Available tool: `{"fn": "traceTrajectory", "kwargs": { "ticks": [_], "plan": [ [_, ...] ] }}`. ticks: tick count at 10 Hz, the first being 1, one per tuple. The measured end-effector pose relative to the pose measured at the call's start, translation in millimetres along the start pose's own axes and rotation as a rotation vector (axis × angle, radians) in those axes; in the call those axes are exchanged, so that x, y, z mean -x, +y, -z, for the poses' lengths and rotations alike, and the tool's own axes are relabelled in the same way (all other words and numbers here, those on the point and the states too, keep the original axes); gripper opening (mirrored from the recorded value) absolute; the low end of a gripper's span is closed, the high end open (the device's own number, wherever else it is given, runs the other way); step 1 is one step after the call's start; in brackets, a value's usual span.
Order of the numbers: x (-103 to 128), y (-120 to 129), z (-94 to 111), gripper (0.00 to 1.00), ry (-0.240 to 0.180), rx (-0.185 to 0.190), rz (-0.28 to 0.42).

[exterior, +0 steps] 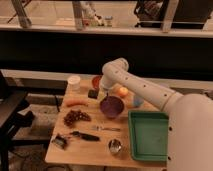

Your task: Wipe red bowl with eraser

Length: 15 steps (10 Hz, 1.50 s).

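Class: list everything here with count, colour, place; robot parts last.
table: 1, pale wood, centre
red bowl: 1, red-orange, back, beside arm
white cup: 1, white, back left
carrot: 1, orange, left
dark cluster: 1, dark red, left
purple bowl: 1, purple, middle
orange ball: 1, orange, behind purple bowl
green tray: 1, green, front right
metal cup: 1, silver, front
black-handled tool: 1, black, front left
arm: 1, white, from right
gripper: 1, pale and black, before red bowl

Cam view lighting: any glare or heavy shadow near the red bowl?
Camera view: warm, even light on the table, dark band behind it. No glare near the red bowl; the only glint is on the metal cup. The tool, low between the red bowl and purple bowl, looks shaded by the arm.
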Motion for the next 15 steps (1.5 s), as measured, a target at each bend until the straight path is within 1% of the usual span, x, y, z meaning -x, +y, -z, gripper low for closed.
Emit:
{"fn": "traceTrajectory", "kwargs": {
  "ticks": [1,2,3,4,5,6,7,11,13,14,15],
  "plan": [
    [10.4,-0.2,4.0,0.22,-0.005,-0.031,0.015],
    [19.9,-1.9,9.7,0.14,-0.007,-0.058,0.038],
    [24.6,-5.2,13.9,0.05,-0.005,-0.077,0.053],
    [29.5,-8.4,14.8,0.00,-0.004,-0.087,0.067],
    [36.0,-12.2,13.8,0.00,-0.006,-0.090,0.083],
    [41.0,-14.7,11.7,0.00,-0.008,-0.086,0.092],
    [43.3,-23.7,6.2,0.00,-0.008,-0.077,0.096],
    [36.4,-62.8,-8.7,0.00,-0.017,-0.055,0.054],
    [14.8,-79.8,-12.5,0.00,-0.017,-0.050,0.002],
    [2.3,-83.9,-16.0,0.00,-0.012,-0.048,-0.023],
    [-5.0,-85.3,-18.7,0.00,-0.007,-0.046,-0.034]
  ]
}}
